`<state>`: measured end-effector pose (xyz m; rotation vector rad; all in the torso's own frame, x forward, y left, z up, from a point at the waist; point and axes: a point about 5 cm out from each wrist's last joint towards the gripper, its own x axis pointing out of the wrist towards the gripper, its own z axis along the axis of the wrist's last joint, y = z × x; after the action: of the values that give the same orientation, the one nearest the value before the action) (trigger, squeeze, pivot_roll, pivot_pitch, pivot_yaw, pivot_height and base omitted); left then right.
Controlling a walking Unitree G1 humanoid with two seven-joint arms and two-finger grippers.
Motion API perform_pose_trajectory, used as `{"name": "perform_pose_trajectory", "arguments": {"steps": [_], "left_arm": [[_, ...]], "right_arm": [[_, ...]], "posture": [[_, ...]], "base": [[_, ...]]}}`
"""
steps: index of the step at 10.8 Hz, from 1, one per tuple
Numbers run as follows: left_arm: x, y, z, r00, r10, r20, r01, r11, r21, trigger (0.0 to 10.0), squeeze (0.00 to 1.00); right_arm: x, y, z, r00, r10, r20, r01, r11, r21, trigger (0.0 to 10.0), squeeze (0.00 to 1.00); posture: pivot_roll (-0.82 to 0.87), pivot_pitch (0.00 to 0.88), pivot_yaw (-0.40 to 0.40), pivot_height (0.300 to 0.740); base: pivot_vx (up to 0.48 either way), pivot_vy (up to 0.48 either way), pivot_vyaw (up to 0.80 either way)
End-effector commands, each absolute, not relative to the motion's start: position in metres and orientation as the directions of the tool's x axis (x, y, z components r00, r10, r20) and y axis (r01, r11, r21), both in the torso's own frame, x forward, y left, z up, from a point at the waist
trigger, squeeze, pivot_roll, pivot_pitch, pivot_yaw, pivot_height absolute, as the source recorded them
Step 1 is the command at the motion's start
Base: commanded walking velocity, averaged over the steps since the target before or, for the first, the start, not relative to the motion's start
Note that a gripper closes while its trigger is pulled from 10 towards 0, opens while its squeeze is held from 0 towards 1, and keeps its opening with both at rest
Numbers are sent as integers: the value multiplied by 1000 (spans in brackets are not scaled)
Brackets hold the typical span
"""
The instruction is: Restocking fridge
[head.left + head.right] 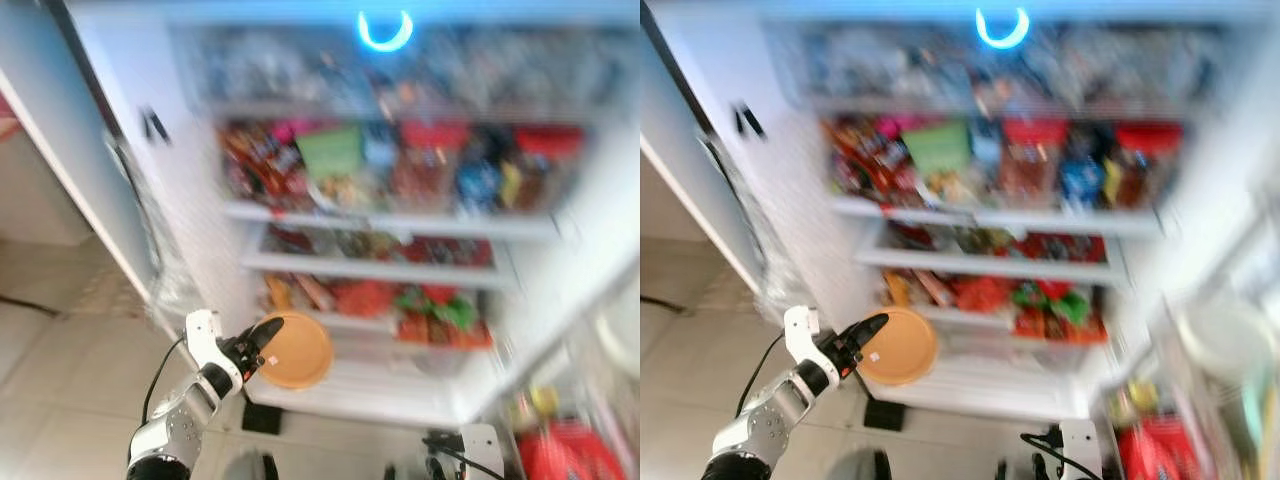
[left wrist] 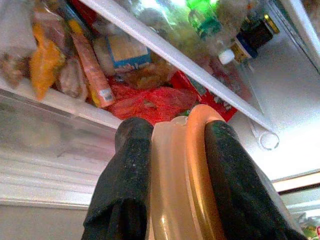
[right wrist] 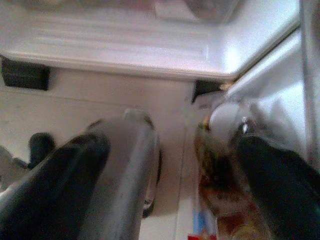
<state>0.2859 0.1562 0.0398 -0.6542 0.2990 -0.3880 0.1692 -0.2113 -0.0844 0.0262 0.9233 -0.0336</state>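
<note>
The fridge stands open in front of me, blurred, its shelves packed with bags and jars. My left gripper is raised before the lowest shelf at the left and is shut on the rim of a round orange plate. In the left wrist view the plate stands edge-on between both black fingers, just below a shelf of red and orange packets. My right gripper hangs low near the fridge's bottom right corner. Its fingers are spread apart, with a grey rounded shape beside one of them.
The clear bottom drawer sits behind the plate. An open door at the right carries red and yellow items in its racks. A white panel stands at the left. Beige tiled floor lies below.
</note>
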Motion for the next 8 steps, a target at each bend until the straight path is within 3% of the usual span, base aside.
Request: {"name": "perform_pose_trajectory", "arguments": {"steps": [1,8], "left_arm": [[295,156,54,897,-430,-101,282,733,-619,10000,0],[303,144,72,888,-459,-27,340,695,-633,10000,0]], "right_arm": [[163,-212,-87,583,-25,-812,53,999,7,10000,0],[162,-213,-87,586,-17,-810,50,999,16,10000,0]], "posture": [[-106,46,64,625],[-91,54,54,625]], "base": [[0,0,0],[0,0,0]]}}
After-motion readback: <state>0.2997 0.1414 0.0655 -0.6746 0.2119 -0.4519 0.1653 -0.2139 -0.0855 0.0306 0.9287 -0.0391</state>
